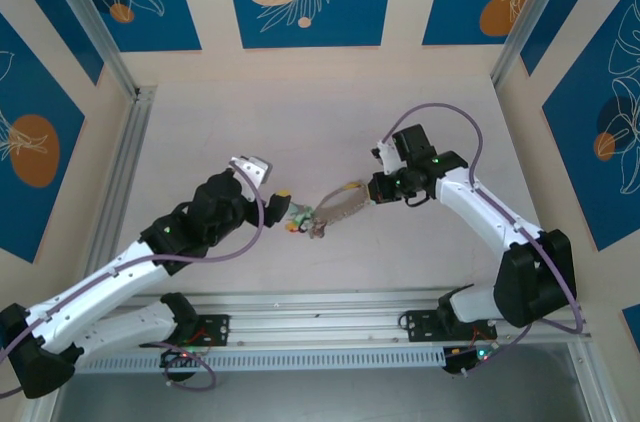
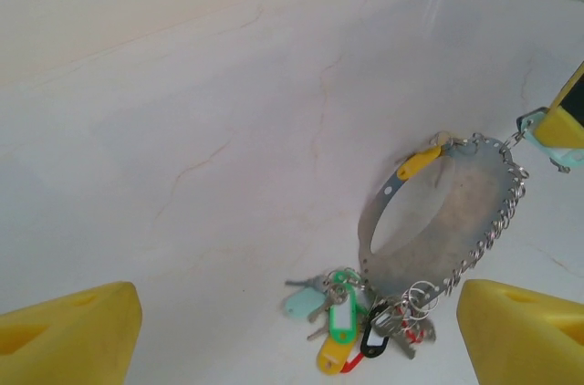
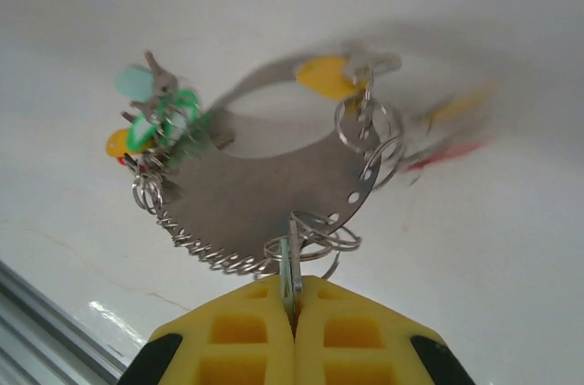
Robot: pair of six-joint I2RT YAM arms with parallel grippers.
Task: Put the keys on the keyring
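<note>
The right gripper (image 3: 294, 298) is clamped shut on a key and its teal tag on the keyring (image 3: 265, 193). Its wrist view shows the thin metal pinched between the yellow pads, a detail too small to tell from above. The left gripper (image 1: 268, 182) stands wide open and holds nothing. Its wrist view shows the keys (image 2: 342, 317) bunched at the ring's low end, just ahead of its pads (image 2: 68, 330), near the middle of the table (image 1: 300, 122)

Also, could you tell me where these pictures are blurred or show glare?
Right wrist view: the keyring is fairly sharp, the yellow and red streaks to its right are smeared, and glare sits on the table at lower left. Left wrist view: the keys are crisp.
</note>
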